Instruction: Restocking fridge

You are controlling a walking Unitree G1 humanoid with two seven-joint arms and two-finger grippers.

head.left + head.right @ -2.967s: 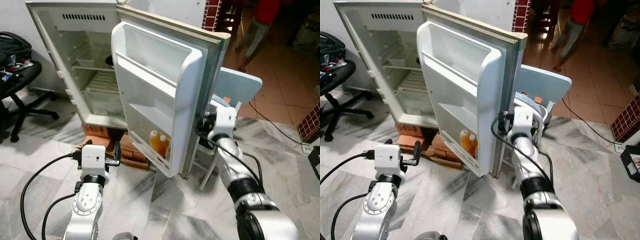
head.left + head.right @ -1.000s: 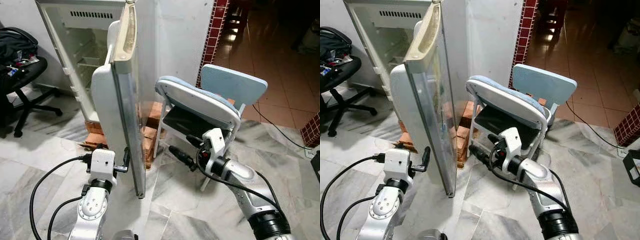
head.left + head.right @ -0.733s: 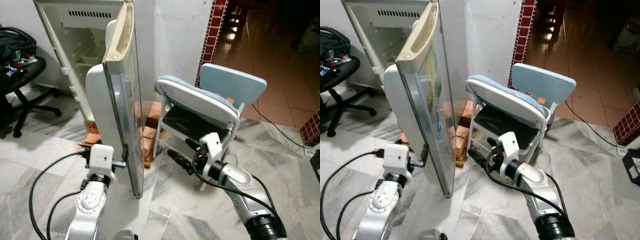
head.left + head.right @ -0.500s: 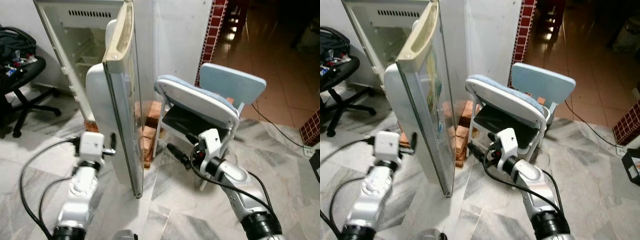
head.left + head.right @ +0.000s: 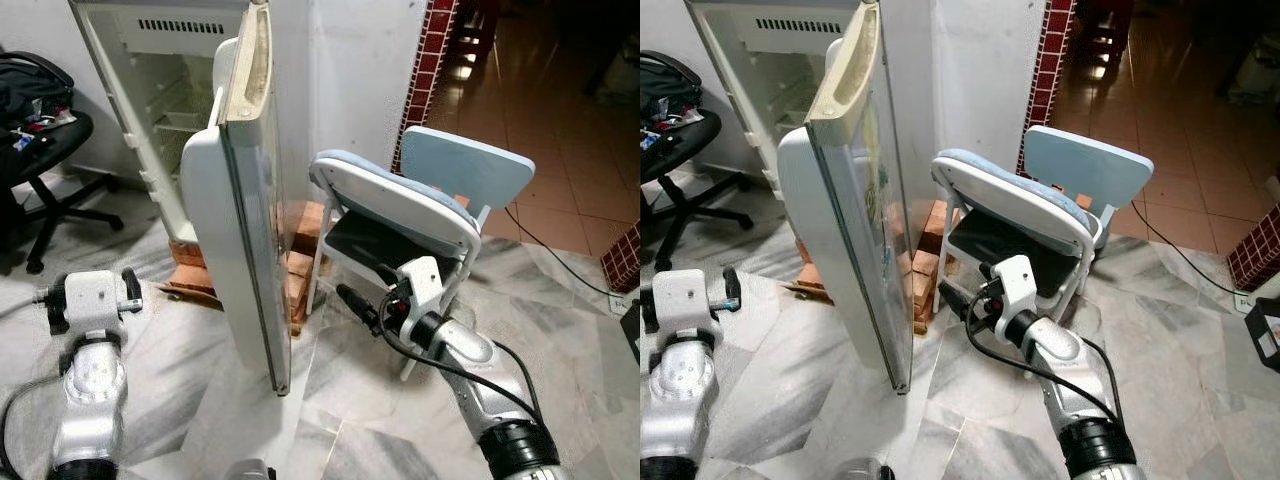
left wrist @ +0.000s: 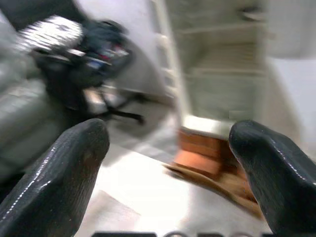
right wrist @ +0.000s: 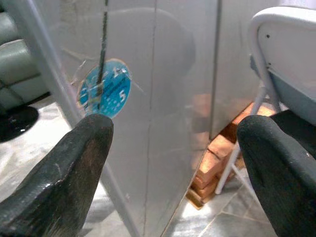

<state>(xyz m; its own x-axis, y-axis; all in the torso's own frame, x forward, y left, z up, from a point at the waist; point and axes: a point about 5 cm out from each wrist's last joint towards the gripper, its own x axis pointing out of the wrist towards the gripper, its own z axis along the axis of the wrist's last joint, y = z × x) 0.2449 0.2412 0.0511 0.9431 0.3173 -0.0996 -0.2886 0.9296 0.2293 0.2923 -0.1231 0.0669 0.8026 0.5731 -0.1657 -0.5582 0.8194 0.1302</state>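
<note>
Door point(image 5: 250, 230) half swung, edge-on to the head camera, standing between the two arms; the fridge point(image 5: 150, 120) behind it is open, its cabinet showing white shelves, with a dark item on an upper one. It sits on bricks point(image 5: 300, 270) on the marble floor point(image 5: 340, 400). No stock can be made out from this angle, since the door's inner side faces away.

Right tool point(image 7: 168, 148) is spread wide, holding nothing, and aimed at the door's outer face, where a round blue sticker point(image 7: 104, 95) shows between its fingers. It hovers just beside the lower door, apart from it, with a folding chair point(image 5: 400, 210) close behind the arm. Left tool point(image 6: 173, 163) is also spread and empty, low on the far side of the door, pointing toward the cabinet and the office chair point(image 5: 40, 150).

The step in hand looks like shutting the door. To do it well, I judge the right tool should meet the flat panel with a finger's side, not the tip, push low and steadily toward the cabinet, and follow the arc of the hinge so it does not slide off the edge. The left arm should stay out of the closing gap. The brick footing may rock, so a gentle push suits better than a shove.
</note>
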